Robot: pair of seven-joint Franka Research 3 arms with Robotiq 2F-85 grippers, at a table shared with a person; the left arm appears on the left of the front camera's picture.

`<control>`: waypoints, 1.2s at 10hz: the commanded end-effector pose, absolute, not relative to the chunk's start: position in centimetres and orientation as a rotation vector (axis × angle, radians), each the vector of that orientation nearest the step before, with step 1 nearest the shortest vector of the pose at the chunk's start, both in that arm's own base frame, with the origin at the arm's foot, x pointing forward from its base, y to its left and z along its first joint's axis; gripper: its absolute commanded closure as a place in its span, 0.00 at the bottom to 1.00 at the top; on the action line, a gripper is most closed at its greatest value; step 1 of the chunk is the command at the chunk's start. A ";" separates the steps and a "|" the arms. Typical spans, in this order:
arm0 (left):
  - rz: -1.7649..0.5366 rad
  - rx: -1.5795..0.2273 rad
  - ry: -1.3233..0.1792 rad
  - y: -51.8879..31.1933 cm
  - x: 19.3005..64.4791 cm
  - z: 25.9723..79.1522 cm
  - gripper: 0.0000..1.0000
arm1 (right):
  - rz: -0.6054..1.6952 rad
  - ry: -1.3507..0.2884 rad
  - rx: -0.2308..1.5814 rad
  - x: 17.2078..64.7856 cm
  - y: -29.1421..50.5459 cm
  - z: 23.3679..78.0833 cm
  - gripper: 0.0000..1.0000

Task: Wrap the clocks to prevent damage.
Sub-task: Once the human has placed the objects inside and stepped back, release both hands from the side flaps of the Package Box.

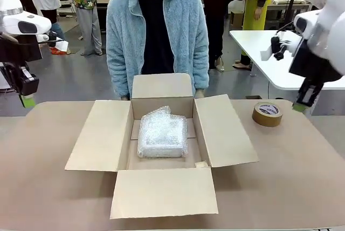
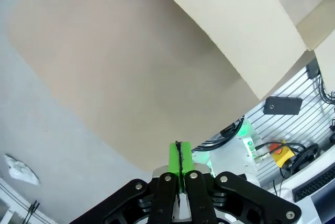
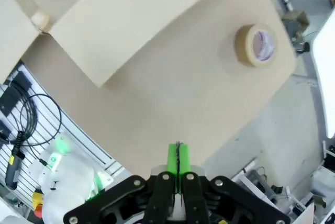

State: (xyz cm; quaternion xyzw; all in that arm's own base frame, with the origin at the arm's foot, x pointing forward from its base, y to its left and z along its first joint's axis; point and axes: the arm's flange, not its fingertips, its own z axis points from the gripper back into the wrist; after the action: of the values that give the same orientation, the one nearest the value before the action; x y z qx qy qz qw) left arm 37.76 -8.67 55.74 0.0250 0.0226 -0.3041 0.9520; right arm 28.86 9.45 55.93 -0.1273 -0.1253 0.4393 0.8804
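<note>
A bundle wrapped in bubble wrap [image 1: 162, 133] lies inside the open cardboard box [image 1: 102, 134] at the table's middle; whatever it holds is hidden by the wrap. My left gripper [image 1: 27, 100] hangs above the table's far left edge, shut with its green pads [image 2: 178, 156] pressed together and nothing between them. My right gripper [image 1: 299, 106] hovers at the far right, above and beside the roll of brown tape [image 1: 267, 114], also shut and empty, its pads [image 3: 178, 157] closed flat.
A person in a light blue fleece [image 1: 157, 31] stands at the far side, right behind the box's rear flap [image 1: 162, 86]. All flaps but the rear one, which stands upright, are folded outward. The tape roll [image 3: 255, 45] lies flat on the brown table [image 1: 291, 171]. A white table [image 1: 269, 53] stands beyond.
</note>
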 end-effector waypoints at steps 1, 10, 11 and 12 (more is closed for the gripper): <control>-0.611 -0.012 0.047 -9.4 37.6 55.1 1.00 | 0.922 -0.255 -0.238 29.2 9.8 54.8 0.99; -1.459 0.106 0.111 -9.6 35.9 55.7 1.00 | 1.489 -0.097 -0.167 28.0 7.3 55.8 0.99; -1.464 0.088 0.096 -10.4 35.8 55.5 1.00 | 1.480 -0.099 -0.164 28.2 7.3 55.8 0.99; -1.463 0.060 0.079 -10.8 36.1 55.6 1.00 | 1.472 -0.106 -0.151 28.5 7.4 55.8 0.99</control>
State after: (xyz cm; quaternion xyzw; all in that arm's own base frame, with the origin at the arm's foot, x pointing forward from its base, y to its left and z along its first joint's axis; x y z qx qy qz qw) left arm 35.74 -10.87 55.88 0.0353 0.0501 -0.6638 0.7454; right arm 27.80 7.47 55.30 -0.0777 -0.0491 0.6727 0.7342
